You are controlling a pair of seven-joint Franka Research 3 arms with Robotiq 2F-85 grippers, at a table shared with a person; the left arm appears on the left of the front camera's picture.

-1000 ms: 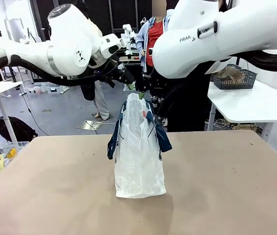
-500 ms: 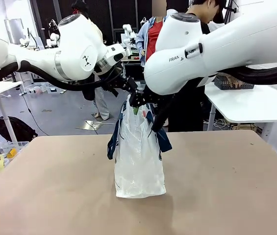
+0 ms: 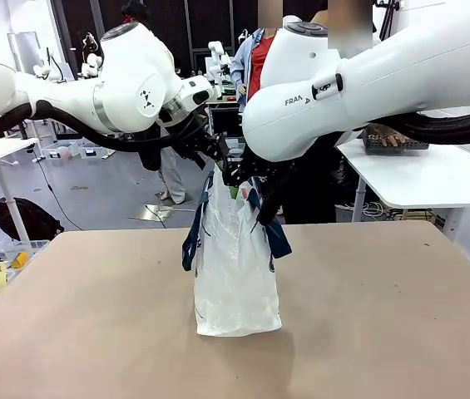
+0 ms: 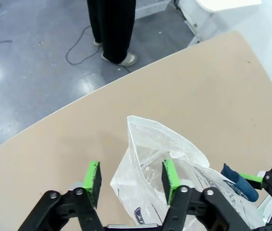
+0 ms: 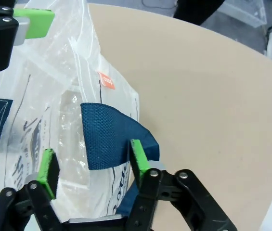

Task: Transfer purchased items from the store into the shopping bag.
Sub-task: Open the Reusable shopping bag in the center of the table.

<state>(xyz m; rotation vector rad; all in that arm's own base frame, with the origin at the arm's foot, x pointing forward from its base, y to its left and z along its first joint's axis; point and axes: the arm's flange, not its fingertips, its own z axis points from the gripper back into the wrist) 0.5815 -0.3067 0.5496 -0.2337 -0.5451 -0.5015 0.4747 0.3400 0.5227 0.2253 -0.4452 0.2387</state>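
The shopping bag (image 3: 236, 274) is seen upright on the table (image 3: 384, 324), about midway between its left and right edges. The left gripper (image 4: 131, 178) is placed at the bag's top rim, its 2 green pads (image 4: 93, 179) apart, with the translucent film rising between them. The right gripper (image 5: 92, 163) is set around 1 navy handle (image 5: 109, 134), jaws apart, a gap being left beside the strap. A person's dark trouser legs (image 4: 111, 29) are seen beyond the far edge
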